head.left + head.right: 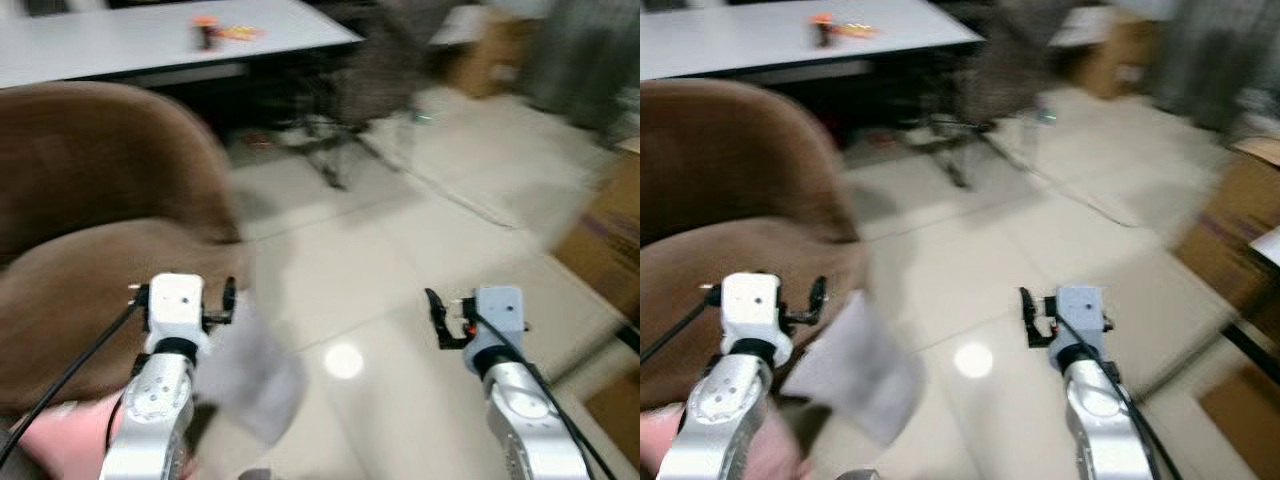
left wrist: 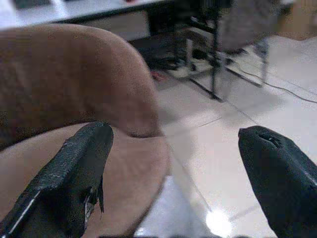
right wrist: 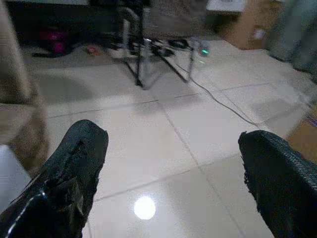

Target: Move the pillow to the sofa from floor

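Note:
The brown sofa [image 1: 90, 210] takes up the left side, its rounded back above a seat [image 2: 124, 163]. A pale grey pillow [image 1: 255, 375], badly blurred, sits at the seat's front edge, just below and to the right of my left gripper [image 1: 183, 295]. I cannot tell what it rests on. In the left wrist view the left gripper [image 2: 173, 144] is open with nothing between its fingers [image 2: 74, 168], and the pillow [image 2: 168, 218] shows low down beneath them. My right gripper [image 1: 480, 312] hangs open over bare floor tiles [image 3: 163, 148], well to the right of the pillow.
A white table [image 1: 120, 45] with small orange items [image 1: 215, 32] stands behind the sofa. Black metal chair legs [image 1: 325, 150] and a floor cable [image 3: 223, 106] lie farther back. Cardboard boxes [image 1: 600, 240] line the right side. Something pink [image 1: 70, 430] lies at the lower left.

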